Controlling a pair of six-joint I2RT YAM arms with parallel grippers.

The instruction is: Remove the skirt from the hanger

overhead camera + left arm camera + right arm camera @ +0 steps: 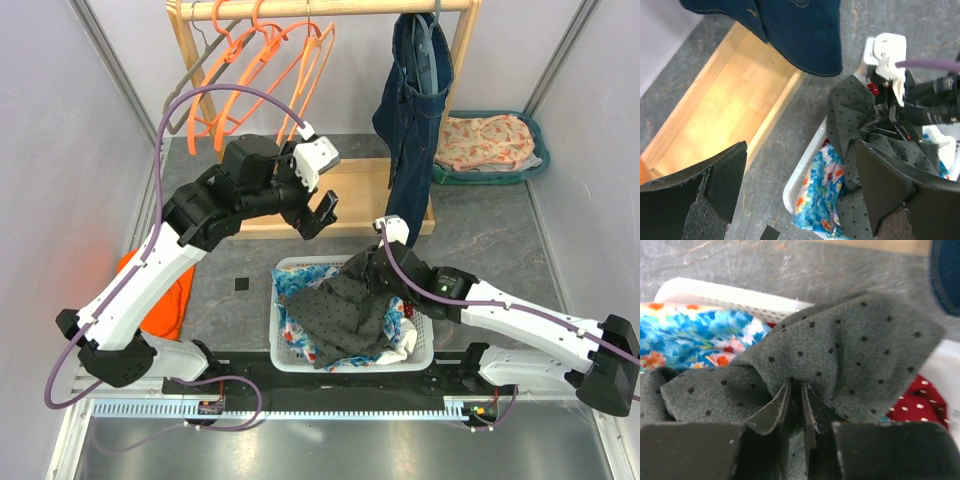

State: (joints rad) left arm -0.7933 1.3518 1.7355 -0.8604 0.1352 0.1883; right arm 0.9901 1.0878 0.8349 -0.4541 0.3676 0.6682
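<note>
Dark blue denim skirt (413, 110): on its hanger, right end of the wooden rail (340, 8).
Right fingers (774, 410): pinched shut on grey dotted cloth (850, 340) in the white plastic basket (715, 292); the right wrist view shows the pinch.
Left fingers (725, 180): wide apart, empty.

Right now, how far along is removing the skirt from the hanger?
Not started, though the orange hangers are bare. In hand: the right gripper pinches grey dotted cloth in the white basket; the left gripper is open. Left, probably: the denim garment hangs on the rack.
</note>
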